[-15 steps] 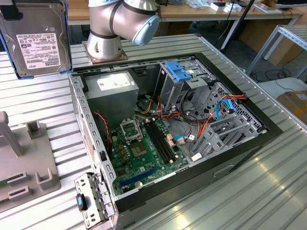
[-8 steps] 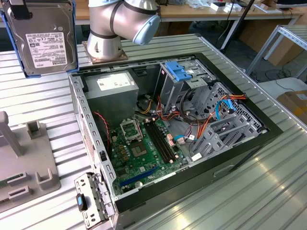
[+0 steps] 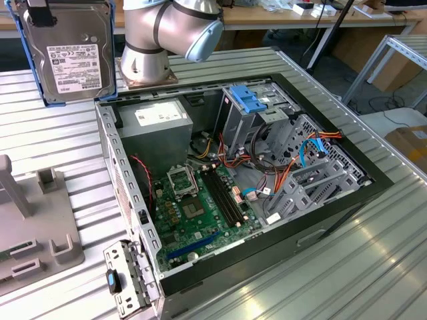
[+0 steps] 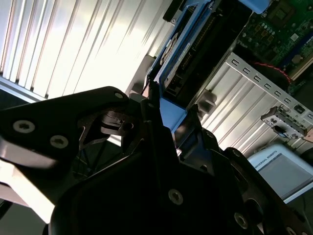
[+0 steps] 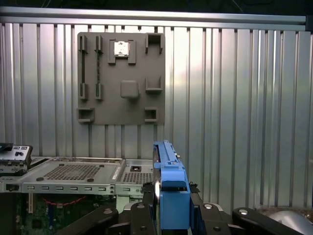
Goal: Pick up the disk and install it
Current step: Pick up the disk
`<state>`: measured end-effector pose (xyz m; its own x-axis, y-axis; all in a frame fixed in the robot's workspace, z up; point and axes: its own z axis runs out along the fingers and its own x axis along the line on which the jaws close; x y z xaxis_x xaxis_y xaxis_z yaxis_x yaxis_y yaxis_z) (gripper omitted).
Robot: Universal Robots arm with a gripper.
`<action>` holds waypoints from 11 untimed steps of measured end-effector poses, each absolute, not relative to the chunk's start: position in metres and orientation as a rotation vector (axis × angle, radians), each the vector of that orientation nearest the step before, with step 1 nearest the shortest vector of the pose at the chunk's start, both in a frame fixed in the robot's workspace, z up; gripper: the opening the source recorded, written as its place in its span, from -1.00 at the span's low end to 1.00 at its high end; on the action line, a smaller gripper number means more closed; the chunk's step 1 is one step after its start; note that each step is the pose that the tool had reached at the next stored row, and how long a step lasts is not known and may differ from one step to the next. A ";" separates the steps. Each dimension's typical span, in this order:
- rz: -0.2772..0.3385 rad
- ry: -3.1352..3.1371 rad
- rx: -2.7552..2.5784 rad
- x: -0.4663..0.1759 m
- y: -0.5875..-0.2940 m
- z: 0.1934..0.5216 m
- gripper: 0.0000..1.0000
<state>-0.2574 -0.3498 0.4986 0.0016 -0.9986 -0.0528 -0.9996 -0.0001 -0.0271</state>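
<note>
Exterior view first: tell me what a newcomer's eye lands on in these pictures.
The disk, silver with blue side rails, hangs upright in the gripper at the exterior view's upper left, over the ribbed metal table. The open computer case takes up the middle of that view, its green motherboard bare. In the first wrist view the disk stands edge-on before a grey fixture plate.

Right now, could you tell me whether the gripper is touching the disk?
Touching. In the first wrist view the gripper clamps the disk by its blue rail, with its fingers flush against both sides and no gap.
</note>
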 end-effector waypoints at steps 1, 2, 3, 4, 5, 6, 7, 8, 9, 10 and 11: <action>0.028 2.181 -2.182 -0.256 -0.350 0.499 -0.26; 0.028 2.181 -2.182 -0.254 -0.350 0.499 -0.26; 0.028 2.181 -2.183 -0.253 -0.350 0.499 -0.26; 0.028 2.181 -2.183 -0.252 -0.350 0.499 -0.26; 0.027 2.181 -2.183 -0.250 -0.349 0.499 -0.26; 0.027 2.181 -2.183 -0.249 -0.349 0.499 -0.26; 0.027 2.181 -2.183 -0.248 -0.349 0.499 -0.26; 0.027 2.181 -2.183 -0.246 -0.349 0.499 -0.26; 0.027 2.181 -2.183 -0.245 -0.349 0.499 -0.26; 0.027 2.181 -2.183 -0.244 -0.349 0.499 -0.26; 0.027 2.181 -2.183 -0.243 -0.349 0.499 -0.26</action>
